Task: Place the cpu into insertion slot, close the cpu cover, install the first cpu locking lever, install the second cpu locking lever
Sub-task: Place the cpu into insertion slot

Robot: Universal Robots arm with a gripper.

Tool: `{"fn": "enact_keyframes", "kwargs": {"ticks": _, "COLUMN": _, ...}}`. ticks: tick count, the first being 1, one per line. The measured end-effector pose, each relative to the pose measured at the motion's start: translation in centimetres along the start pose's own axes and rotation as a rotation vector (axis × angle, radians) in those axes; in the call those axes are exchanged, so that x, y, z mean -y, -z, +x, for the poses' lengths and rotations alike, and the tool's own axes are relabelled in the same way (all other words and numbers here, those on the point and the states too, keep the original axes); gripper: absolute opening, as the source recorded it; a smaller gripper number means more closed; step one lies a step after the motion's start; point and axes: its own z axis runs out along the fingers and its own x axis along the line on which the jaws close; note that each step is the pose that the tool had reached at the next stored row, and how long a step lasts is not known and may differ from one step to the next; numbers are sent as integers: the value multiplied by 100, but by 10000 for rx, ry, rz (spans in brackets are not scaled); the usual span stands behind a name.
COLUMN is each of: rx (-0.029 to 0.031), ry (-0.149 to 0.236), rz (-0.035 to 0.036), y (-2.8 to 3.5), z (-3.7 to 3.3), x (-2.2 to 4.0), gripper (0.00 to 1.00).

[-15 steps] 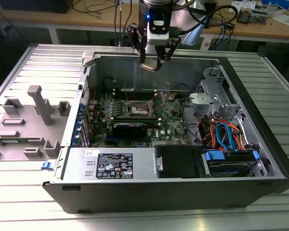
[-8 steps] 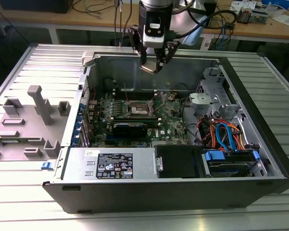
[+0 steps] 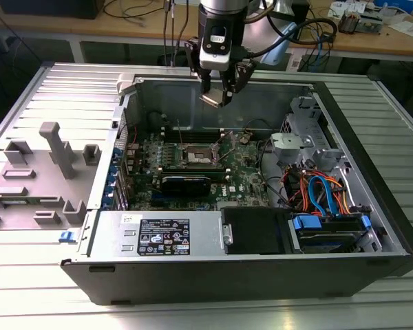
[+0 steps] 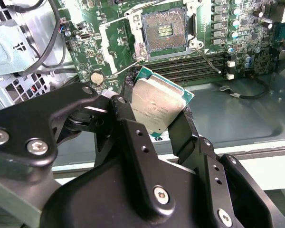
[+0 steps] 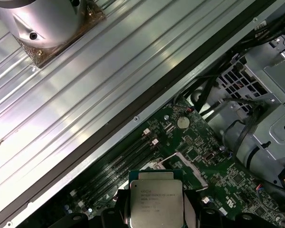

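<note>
We hold the cpu [image 4: 157, 105], not placed yet.
Our gripper [image 3: 220, 89] pinches it above the case's [image 3: 275, 103] back edge; the insertion slot [image 4: 164, 31] lies empty.

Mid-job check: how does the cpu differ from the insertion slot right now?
The cpu is clamped in the end effector, up above the board; the insertion slot sits fixed on the board. The cpu hangs tilted; the slot lies flat. The cpu's top is plain silver-grey metal; the slot's centre is dark and empty. Both are square.
</note>
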Motion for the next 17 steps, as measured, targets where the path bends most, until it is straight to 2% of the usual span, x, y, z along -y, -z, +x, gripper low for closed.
{"fn": "enact_keyframes", "kwargs": {"ticks": 12, "rx": 7, "ry": -5, "rz": 8, "y": 0, "z": 0, "x": 0, "gripper": 54}}
{"fn": "enact_keyframes", "kwargs": {"ticks": 14, "rx": 17, "ry": -140, "rz": 6, "y": -3, "z": 0, "x": 0, "gripper": 54}}
{"fn": "enact_keyframes", "kwargs": {"ticks": 17, "rx": 51, "ry": -596, "rz": -2, "y": -9, "z": 0, "x": 0, "gripper": 54}}
